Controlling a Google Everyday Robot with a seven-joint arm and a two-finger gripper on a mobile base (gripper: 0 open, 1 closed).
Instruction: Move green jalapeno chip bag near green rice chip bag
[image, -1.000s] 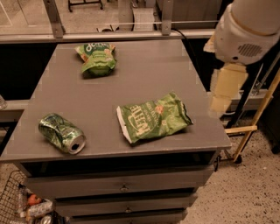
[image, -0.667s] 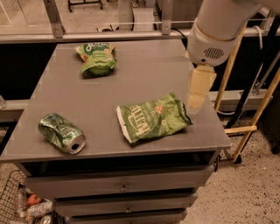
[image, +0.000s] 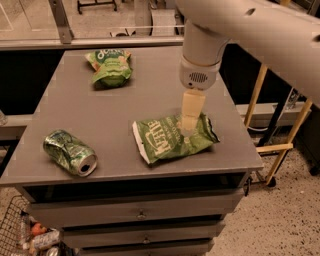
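The green jalapeno chip bag (image: 165, 141), dark green with white "Kettle" lettering, lies flat near the front right of the grey table (image: 150, 95). The green rice chip bag (image: 111, 67), a smaller bright-green pouch, lies at the back left of the table. My gripper (image: 188, 129) hangs from the white arm and points straight down over the right half of the jalapeno bag, a little above its surface.
A crushed green can (image: 70, 152) lies at the table's front left. Drawers (image: 142, 215) sit under the tabletop. A wooden frame (image: 280, 145) stands off the right edge. A metal rail (image: 90, 42) runs behind the table.
The arm has swung left from beyond the table's right edge to above the jalapeno bag, and the gripper has come down toward it. The bags and can have not moved.
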